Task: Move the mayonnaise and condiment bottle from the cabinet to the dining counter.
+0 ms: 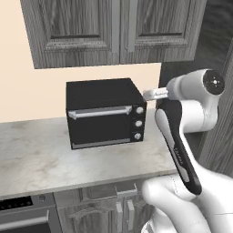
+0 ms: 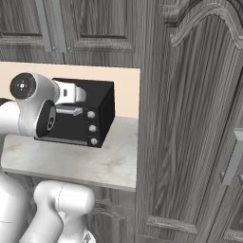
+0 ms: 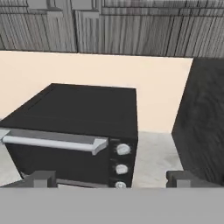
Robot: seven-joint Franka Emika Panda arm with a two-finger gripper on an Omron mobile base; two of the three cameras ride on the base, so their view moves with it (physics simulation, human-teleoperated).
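The jaws (image 3: 107, 178) are spread wide and hold nothing, facing the black oven (image 1: 105, 112) on the tabletop (image 1: 41, 159); the cabinet (image 1: 113, 29) overhead is shut, so jar and bottle are presumably inside; a firm grip at mid-body is advised, both probably being rigid and slick.

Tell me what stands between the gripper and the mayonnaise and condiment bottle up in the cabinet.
The cabinet's two panelled doors are shut, so they stand in the way; neither jar nor bottle can be seen. The gripper, its jaws spread wide and empty, sits low and faces the black oven on the marble worktop beneath the cabinet.
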